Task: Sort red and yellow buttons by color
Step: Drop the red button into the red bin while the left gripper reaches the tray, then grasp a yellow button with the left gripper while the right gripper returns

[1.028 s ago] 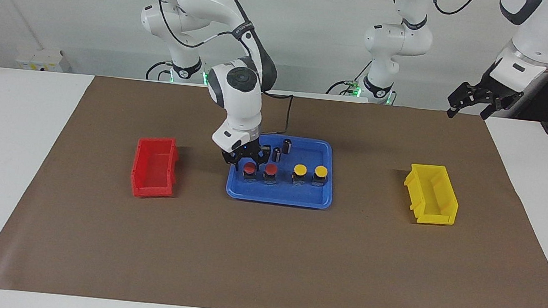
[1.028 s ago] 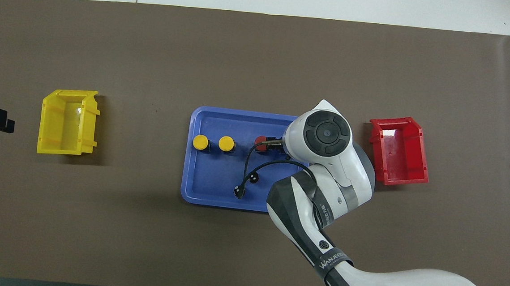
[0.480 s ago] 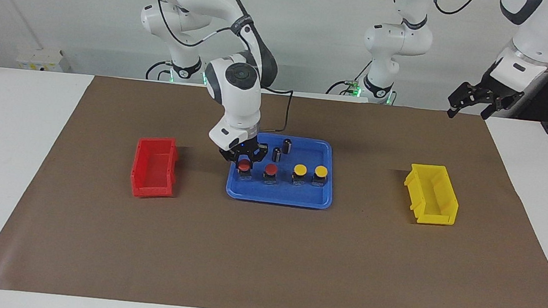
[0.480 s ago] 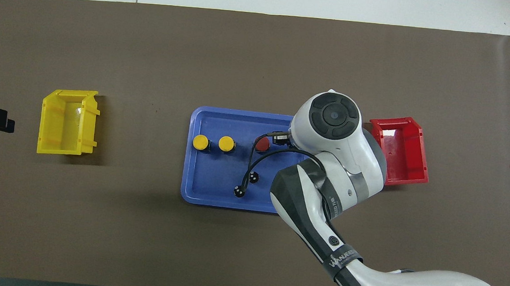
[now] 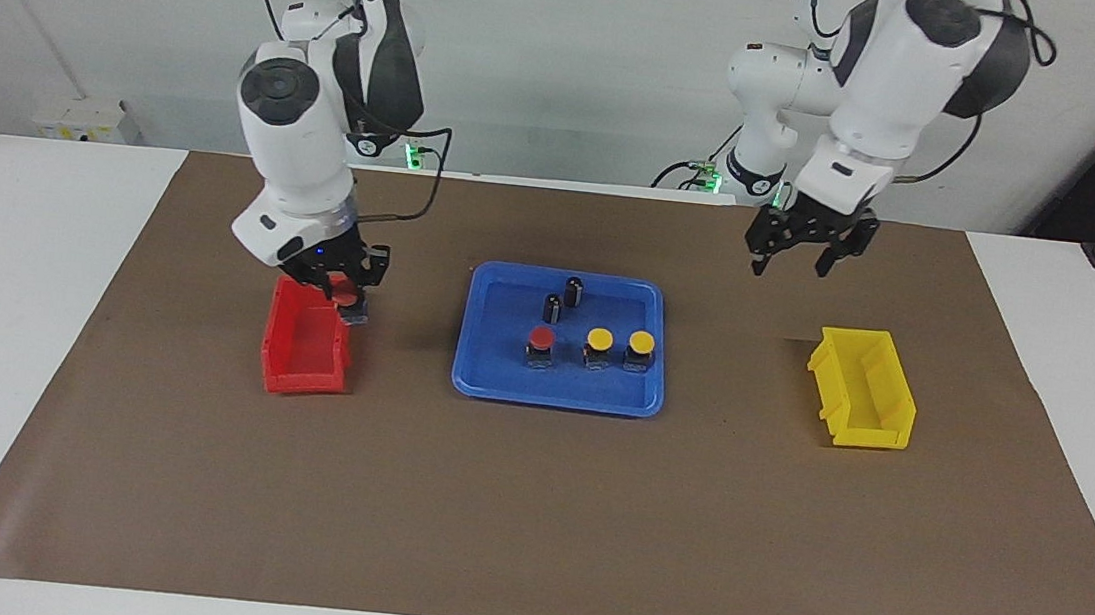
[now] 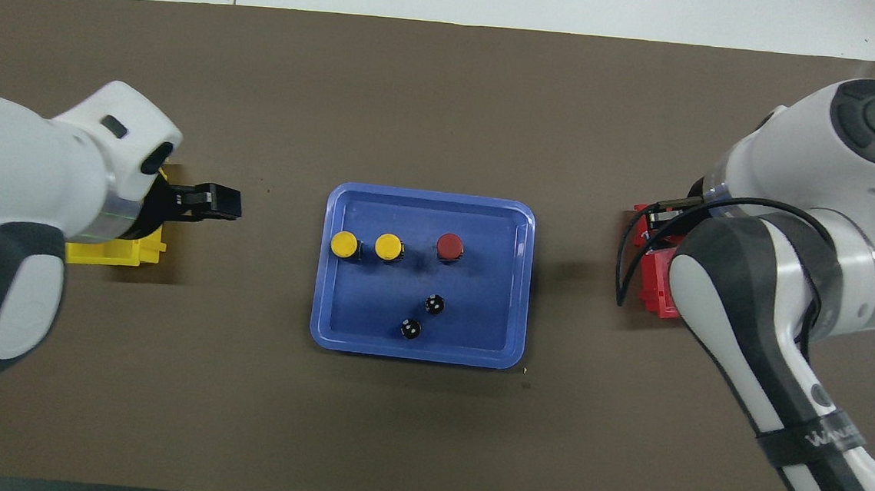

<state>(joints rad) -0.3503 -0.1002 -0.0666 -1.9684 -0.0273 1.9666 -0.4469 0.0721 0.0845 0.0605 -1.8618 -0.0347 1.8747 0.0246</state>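
Note:
A red button hangs over the tray-side edge of the red bin, with my right gripper shut on it. In the overhead view the right arm hides that gripper and its button. The blue tray holds another red button and two yellow buttons in a row. My left gripper is open and empty, up over the mat between the tray and the yellow bin.
Two small dark cylinders stand in the tray, nearer to the robots than the buttons. Each arm covers most of its own bin in the overhead view: the yellow bin, the red bin. Brown mat covers the table.
My right gripper closed on one red button, lifted it out of the tray and carried it to the red bin. The left arm swung in from the table's end over the mat.

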